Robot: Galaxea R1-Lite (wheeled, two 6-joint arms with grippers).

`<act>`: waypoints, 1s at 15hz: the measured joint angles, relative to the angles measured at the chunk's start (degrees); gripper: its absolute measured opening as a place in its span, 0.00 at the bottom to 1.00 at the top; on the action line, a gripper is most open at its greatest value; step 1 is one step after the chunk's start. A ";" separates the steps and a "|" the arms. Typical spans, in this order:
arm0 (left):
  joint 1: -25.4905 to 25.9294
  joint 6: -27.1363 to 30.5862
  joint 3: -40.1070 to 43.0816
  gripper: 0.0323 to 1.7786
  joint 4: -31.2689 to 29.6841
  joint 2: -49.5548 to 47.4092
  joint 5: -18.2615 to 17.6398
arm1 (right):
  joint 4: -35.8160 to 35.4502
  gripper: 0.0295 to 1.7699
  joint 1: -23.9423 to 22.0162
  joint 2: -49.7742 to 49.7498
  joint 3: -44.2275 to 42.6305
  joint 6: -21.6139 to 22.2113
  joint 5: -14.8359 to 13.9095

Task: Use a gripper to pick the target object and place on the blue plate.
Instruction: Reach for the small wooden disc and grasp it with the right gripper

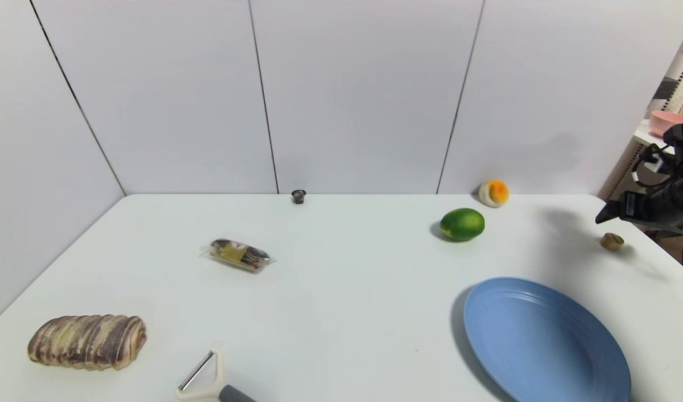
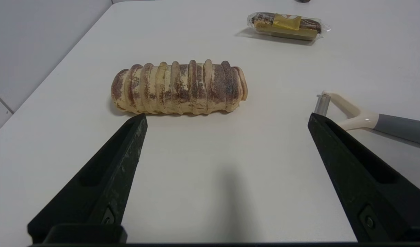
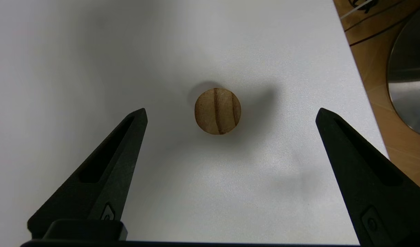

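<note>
Pincer on the right arm (image 3: 231, 110) was spread super wide above the table (image 3: 210, 199), with that little wooden cylinder (image 3: 217, 111) sitting beneath its gap, untouched.

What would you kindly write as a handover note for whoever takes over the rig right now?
Right gripper: open, hovering above the small wooden cylinder, fingers either side, not touching.
Left gripper: open, idle near the striped bread roll.
Cylinder: on the table by its right edge, beyond the blue plate.
Done: right gripper lined up over the cylinder.
Left: lower, grip, lift, place on the plate.
</note>
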 joint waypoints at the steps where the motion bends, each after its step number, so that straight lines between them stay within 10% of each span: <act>1: 0.00 0.02 0.00 0.95 0.00 0.00 0.00 | 0.00 0.96 0.00 0.52 -0.11 0.05 0.06; 13: 0.00 0.00 0.00 0.95 0.00 0.00 0.00 | -0.04 0.96 0.05 3.89 -1.27 0.61 0.30; 15: 0.00 0.00 0.00 0.95 0.00 0.00 0.00 | 0.00 0.81 0.07 4.19 -1.46 0.55 0.22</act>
